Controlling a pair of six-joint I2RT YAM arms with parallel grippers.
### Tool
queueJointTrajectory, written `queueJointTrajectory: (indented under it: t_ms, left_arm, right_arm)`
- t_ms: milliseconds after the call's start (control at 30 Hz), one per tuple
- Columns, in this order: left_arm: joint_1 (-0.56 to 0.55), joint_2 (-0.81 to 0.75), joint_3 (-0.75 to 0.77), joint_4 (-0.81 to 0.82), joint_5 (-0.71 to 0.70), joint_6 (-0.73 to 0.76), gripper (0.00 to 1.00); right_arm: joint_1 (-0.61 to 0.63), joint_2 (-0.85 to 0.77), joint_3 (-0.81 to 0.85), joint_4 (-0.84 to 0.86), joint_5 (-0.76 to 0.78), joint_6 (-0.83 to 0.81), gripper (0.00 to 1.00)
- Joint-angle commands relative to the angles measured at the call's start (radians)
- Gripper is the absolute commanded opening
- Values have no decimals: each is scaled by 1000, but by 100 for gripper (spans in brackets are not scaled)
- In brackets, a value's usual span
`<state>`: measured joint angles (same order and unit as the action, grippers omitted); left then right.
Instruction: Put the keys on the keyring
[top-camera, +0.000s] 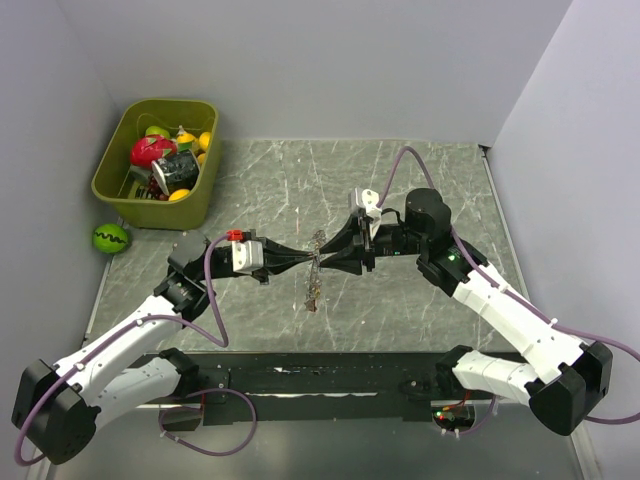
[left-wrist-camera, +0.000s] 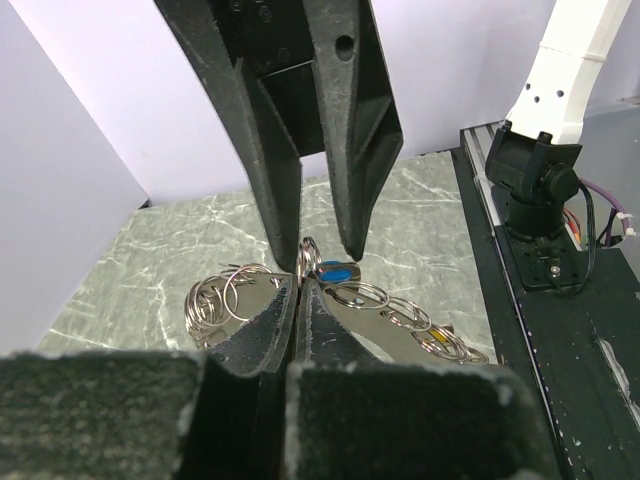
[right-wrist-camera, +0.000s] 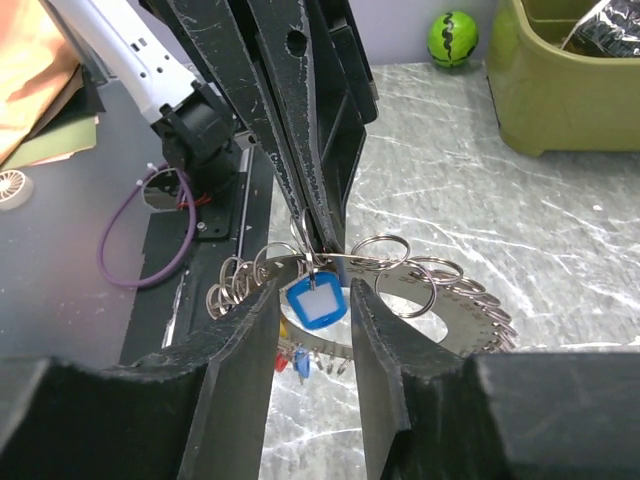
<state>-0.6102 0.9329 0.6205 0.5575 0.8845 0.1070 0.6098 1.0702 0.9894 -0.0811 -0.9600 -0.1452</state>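
Observation:
The keyring (top-camera: 316, 288) is a flat silver ring plate (right-wrist-camera: 462, 318) strung with several small split rings, held above the marble table. My left gripper (top-camera: 310, 262) is shut on its edge, jaws pressed together (left-wrist-camera: 300, 282). A key's blue tag (right-wrist-camera: 315, 302) hangs from a split ring at that spot. My right gripper (right-wrist-camera: 314, 290) faces the left one (top-camera: 324, 262) and is open, one finger on each side of the blue tag with thin gaps. A yellow tag (left-wrist-camera: 432, 343) sits further along the ring. Red and blue bits (right-wrist-camera: 292, 362) dangle below.
An olive bin (top-camera: 160, 160) full of toy items stands at the back left. A green watermelon ball (top-camera: 110, 237) lies beside the bin, off the mat. A black rail (top-camera: 320, 375) runs along the near edge. Walls close in on three sides.

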Motion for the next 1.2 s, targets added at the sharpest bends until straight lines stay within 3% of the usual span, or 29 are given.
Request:
queueJointTrajectory:
  t_ms: [0,200,367,1167]
  left_arm:
    - [-3,-6,21,76,16,-10,1]
    - [-3,-8,21,71,16,-7,1]
    - [-3,-12,21,68,18,-4,1]
    - [-3,-55,-22,182,50,-16,1]
  right_arm:
    - [-2,-12,51,52,-23,22,37]
    - [-4,0,54,63,-23,38,23]
    - [-2,19,64,53,-10,41,1]
    - [-2,37,48,-16,53,-31,0]
